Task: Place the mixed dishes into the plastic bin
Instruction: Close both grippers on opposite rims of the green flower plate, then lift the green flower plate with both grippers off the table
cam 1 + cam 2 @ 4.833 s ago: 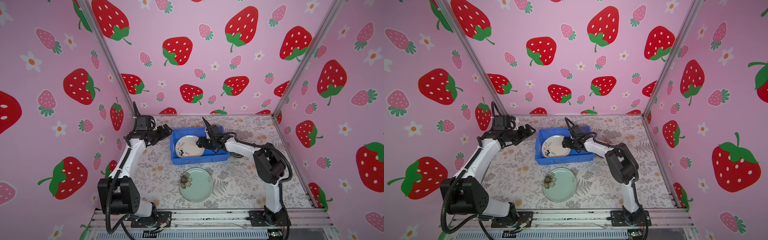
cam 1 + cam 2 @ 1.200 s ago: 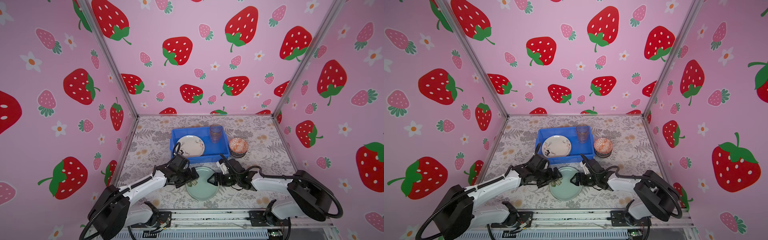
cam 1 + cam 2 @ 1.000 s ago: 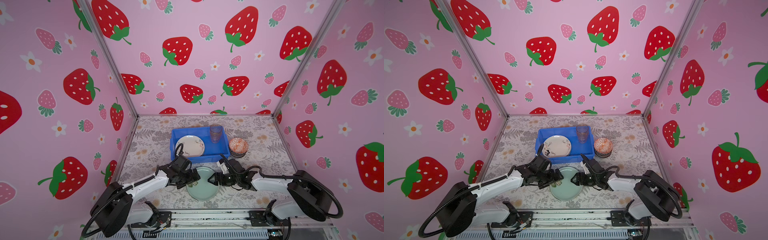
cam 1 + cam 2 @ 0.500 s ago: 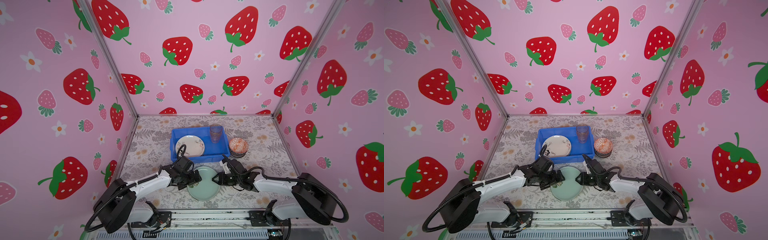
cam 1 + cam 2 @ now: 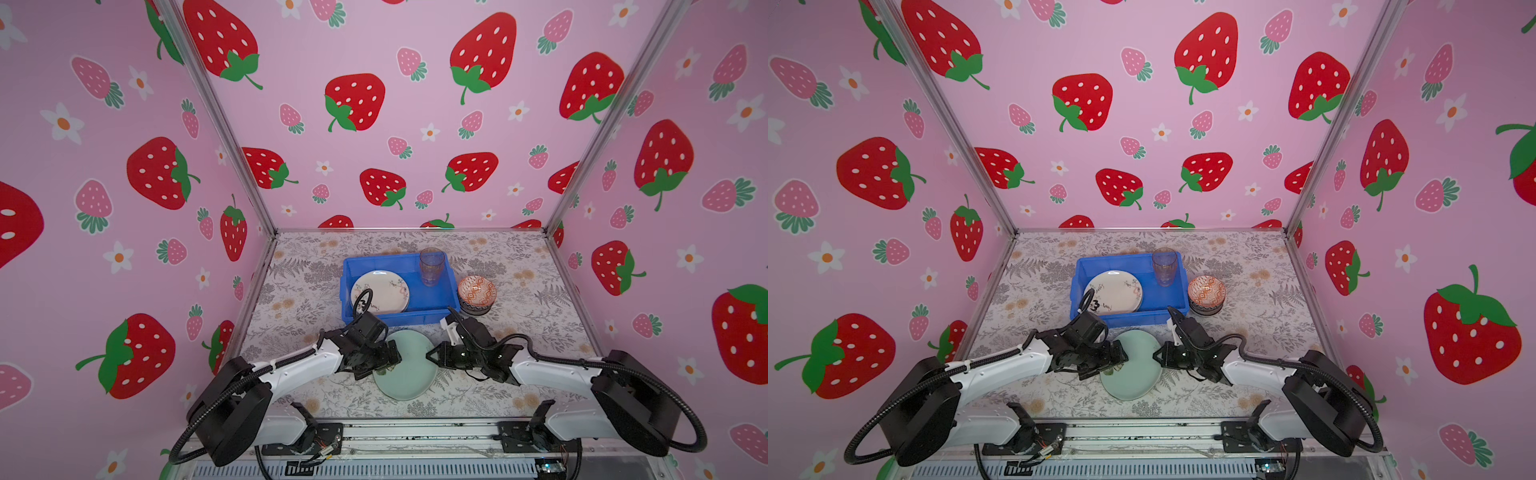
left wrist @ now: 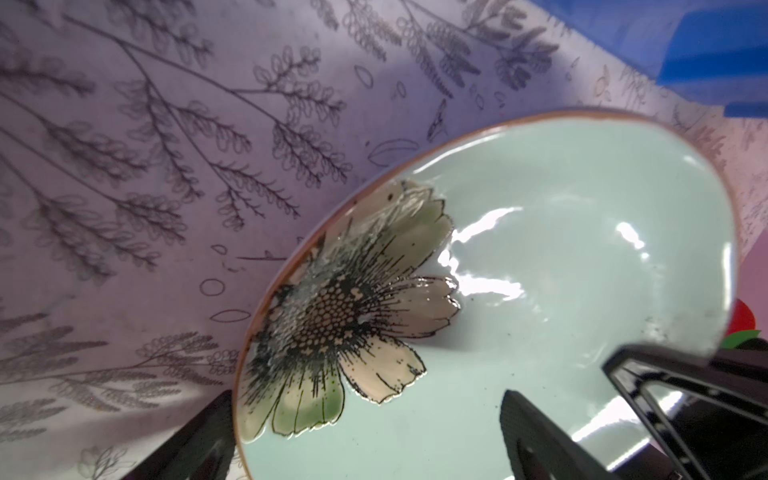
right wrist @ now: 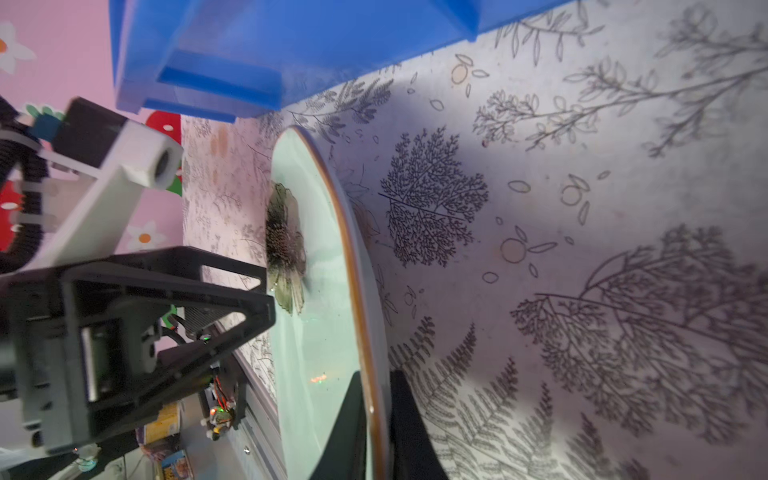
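Closing over the last second, your right gripper (image 5: 430,357) has gone from apart to clamped on the right rim of the pale green plate (image 5: 409,376); a few seconds back both arms were up at the bin, and now they sit low at the front.

A floral cloth (image 5: 519,299) covers the table inside a pink strawberry-print booth. Your left arm (image 5: 291,370) reaches out from the front rail with its white link low and nearly level, pointing right; your right arm (image 5: 552,372) mirrors it, low and level, pointing left; the two wrists face each other across the plate.

The blue plastic bin (image 5: 415,319) stands mid-table. The pale green plate lies outside it on the cloth, just in front of its front wall and between the two grippers, with its dark flower toward your left side. A white plate (image 5: 380,291) lies in the bin's left half. An orange-red patterned bowl (image 5: 476,289) sits outside, just beside the bin's right wall, stacked on a darker bowl (image 5: 473,309); a tinted glass tumbler (image 5: 431,266) stands upright in the bin's back right corner.

Your left gripper (image 5: 388,359) is wide apart and straddles the flower-side rim; in the left wrist view one of its fingers (image 6: 195,440) sits below the rim and the other over the glaze; whether either touches, you cannot tell. In the right wrist view, the right gripper's fingers (image 7: 347,436) are drawn together, one on each side of the brown rim.
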